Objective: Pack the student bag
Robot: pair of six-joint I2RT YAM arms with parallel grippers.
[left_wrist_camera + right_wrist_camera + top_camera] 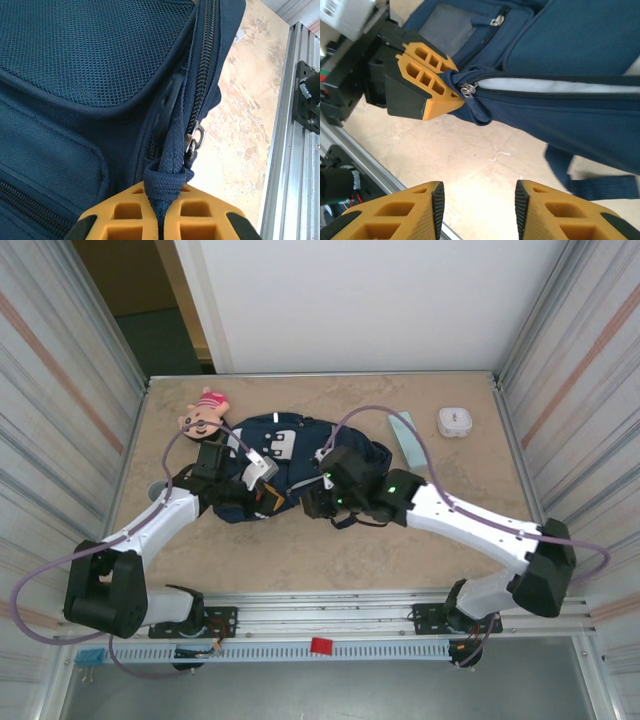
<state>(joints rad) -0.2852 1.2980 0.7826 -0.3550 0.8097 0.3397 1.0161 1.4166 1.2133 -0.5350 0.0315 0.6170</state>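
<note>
The left tool (160, 202) is clenching a navy fabric loop (162, 180) beside the zipper pull (195, 140); the right tool (479, 200) is hanging released and empty. The student bag (300, 430) is lying on the surface (300, 550), looking soft and floppy, so tabs or pulls are offering the surest hold.

Item: the student bag (290, 445), a navy-blue fabric backpack, is showing white patches on its upper face.
Place: it is lying near the middle of the table (450, 530), a little toward the table's left.
Pose: it is slumping flat, patched side facing up.
Mesh pocket (90, 45): it is bulging slightly.
Zipper (202, 75): it is running down to a metal slider (194, 142).
Fabric loop (167, 177): it is being pulled taut just beside the slider.
Strap (600, 187): it is trailing onto the table.
</note>
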